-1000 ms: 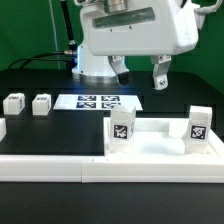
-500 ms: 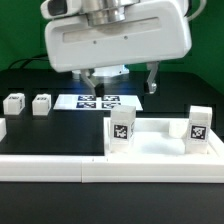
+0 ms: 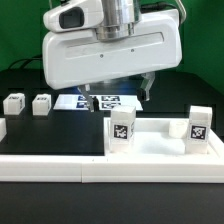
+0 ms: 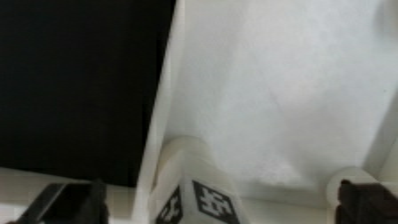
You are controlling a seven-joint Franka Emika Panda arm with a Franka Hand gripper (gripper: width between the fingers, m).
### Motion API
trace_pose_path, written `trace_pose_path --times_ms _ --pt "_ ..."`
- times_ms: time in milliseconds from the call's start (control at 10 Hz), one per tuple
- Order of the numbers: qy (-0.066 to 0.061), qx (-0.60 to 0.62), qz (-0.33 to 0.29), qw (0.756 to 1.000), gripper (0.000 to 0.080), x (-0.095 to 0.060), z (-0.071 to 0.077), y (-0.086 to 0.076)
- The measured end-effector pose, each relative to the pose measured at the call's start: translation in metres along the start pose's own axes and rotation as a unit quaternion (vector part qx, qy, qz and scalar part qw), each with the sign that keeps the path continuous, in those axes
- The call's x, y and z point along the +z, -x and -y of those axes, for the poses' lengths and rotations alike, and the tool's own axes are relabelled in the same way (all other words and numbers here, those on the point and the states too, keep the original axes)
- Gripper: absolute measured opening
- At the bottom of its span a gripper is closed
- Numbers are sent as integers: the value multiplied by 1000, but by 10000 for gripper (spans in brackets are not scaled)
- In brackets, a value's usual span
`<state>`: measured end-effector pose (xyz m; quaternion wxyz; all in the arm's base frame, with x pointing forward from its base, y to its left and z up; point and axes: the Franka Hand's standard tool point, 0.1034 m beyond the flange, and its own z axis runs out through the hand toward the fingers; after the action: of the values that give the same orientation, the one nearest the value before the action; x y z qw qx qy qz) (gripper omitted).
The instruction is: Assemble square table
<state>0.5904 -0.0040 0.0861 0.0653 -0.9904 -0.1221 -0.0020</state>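
Observation:
The white square tabletop slab point(image 3: 160, 148) lies at the front right of the exterior view. Two tagged white legs stand on it, one at its left corner point(image 3: 122, 130) and one at its right point(image 3: 198, 124). Two loose legs point(image 3: 14, 103) point(image 3: 41, 103) sit on the black table at the left, and the end of the white rail shows at the left edge point(image 3: 2, 128). My gripper point(image 3: 118, 95) hangs open and empty above and just behind the left standing leg. In the wrist view the gripper point(image 4: 214, 200) has its dark fingers point(image 4: 71, 200) on either side of that leg point(image 4: 196, 195), apart from it, beside the slab point(image 4: 285, 90).
The marker board point(image 3: 108, 101) lies flat behind the slab, partly hidden by my hand. A long white L-shaped rail point(image 3: 50, 165) runs along the front edge. The black table point(image 4: 80, 80) shows beside the slab.
My arm has moved toward the exterior view's left and nearer the camera, to above the left standing leg. The parts have not moved.

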Motion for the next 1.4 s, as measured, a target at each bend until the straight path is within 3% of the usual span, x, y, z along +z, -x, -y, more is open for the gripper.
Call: trace_pose_path --times_ms 100,400,600,800,1100,1200,1300,1400 --pt "0 4 1 1000 649 1 0 1" --pt "15 102 18 994 649 35 6 17" --pt "25 107 22 994 649 55 -1 23" --pt "32 111 21 993 649 64 -11 27" --pt "34 113 20 993 649 66 -13 27" --pt "34 113 20 993 514 66 -13 27" --pt "34 113 20 993 514 66 -13 27" --pt "34 114 20 993 374 66 -14 28"
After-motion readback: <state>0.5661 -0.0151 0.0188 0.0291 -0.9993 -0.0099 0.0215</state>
